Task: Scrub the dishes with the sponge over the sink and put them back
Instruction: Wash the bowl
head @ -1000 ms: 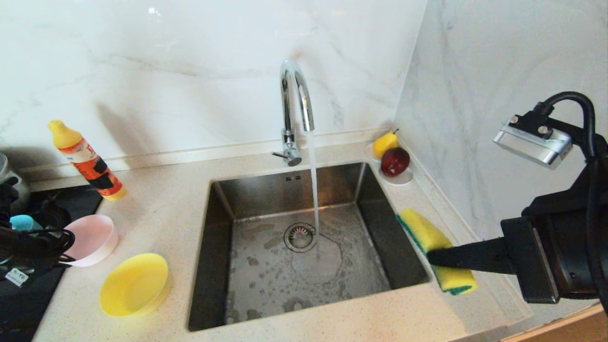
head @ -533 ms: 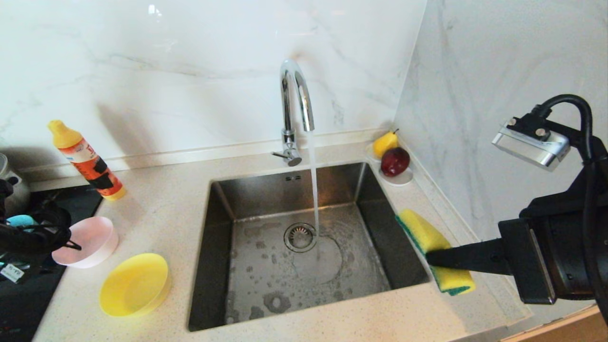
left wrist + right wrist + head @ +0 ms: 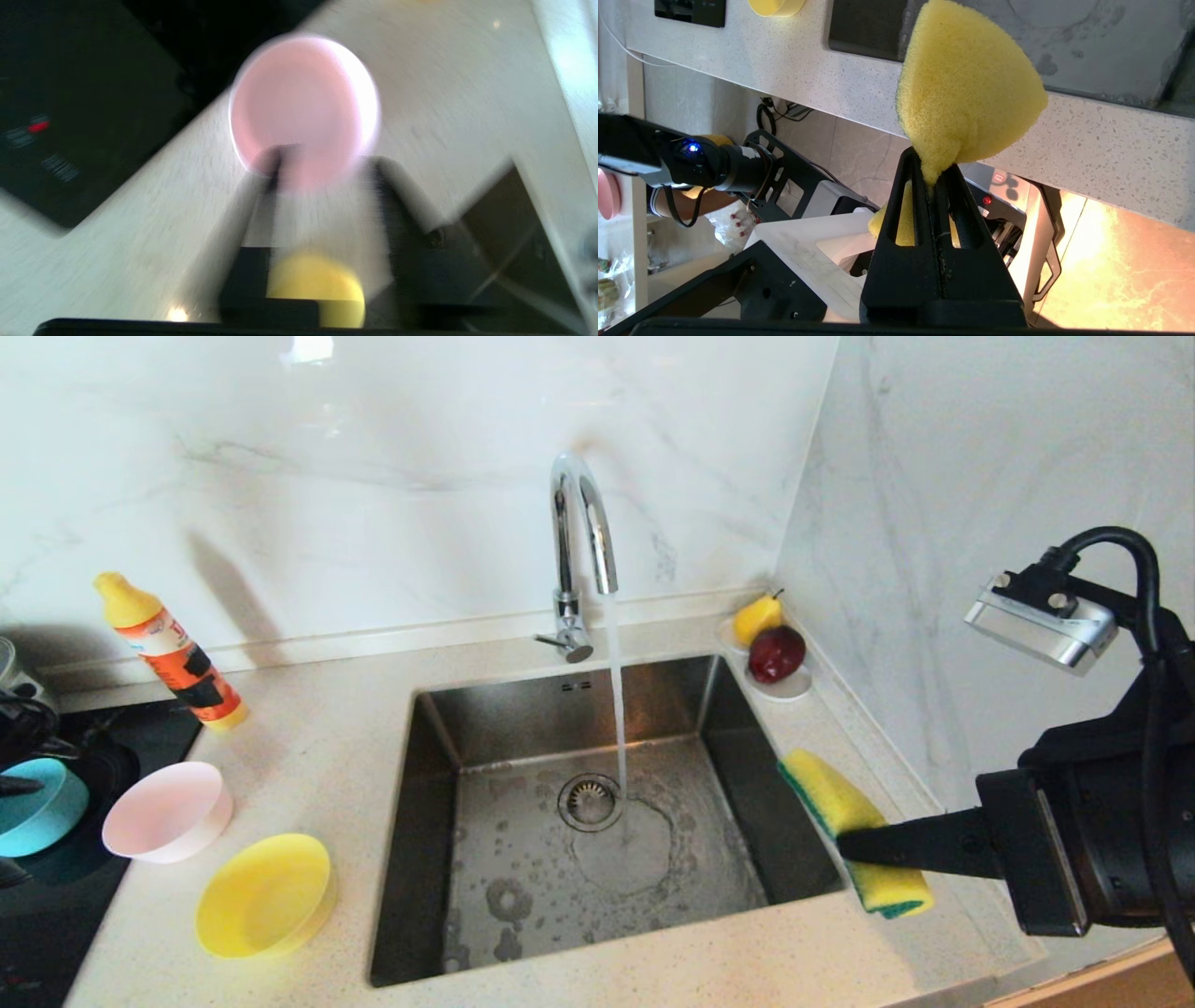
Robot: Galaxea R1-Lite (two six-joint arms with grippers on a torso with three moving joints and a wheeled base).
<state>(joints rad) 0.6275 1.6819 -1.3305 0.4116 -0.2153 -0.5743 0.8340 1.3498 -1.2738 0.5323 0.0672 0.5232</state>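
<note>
Right gripper (image 3: 934, 175) clenched on the sponge (image 3: 854, 826), squeezing it hard at the waist. In the head view it holds the sponge above the counter (image 3: 308, 765) at the sink's (image 3: 597, 821) right rim, yellow face up, green edge toward the basin.

Left gripper (image 3: 322, 163) sits at the far left edge of the head view, mostly out of frame. In the left wrist view its fingers (image 3: 261, 186) stand apart with nothing between them, above the pink bowl (image 3: 303, 109); the view is smeared, so whether they touch the bowl cannot be told.

Dishes:
- pink bowl upright on the counter, left of the sink, just beside the hob (image 3: 65, 905).
- yellow bowl (image 3: 266, 894) on the counter, nearer the robot than the pink one, upright, close to it but apart.
- blue bowl (image 3: 37, 807) over the hob at the far left, upright, opening facing up. What supports it is cut off by the frame edge.

Tap (image 3: 579, 546) is running; the stream lands just right of the drain (image 3: 590, 800), and the basin floor is wet.

Soap bottle (image 3: 168, 653) stands on the counter by the back wall. Saucer (image 3: 780, 686) at the sink's far right corner carries a pear (image 3: 756, 616) and a red fruit (image 3: 775, 653).
</note>
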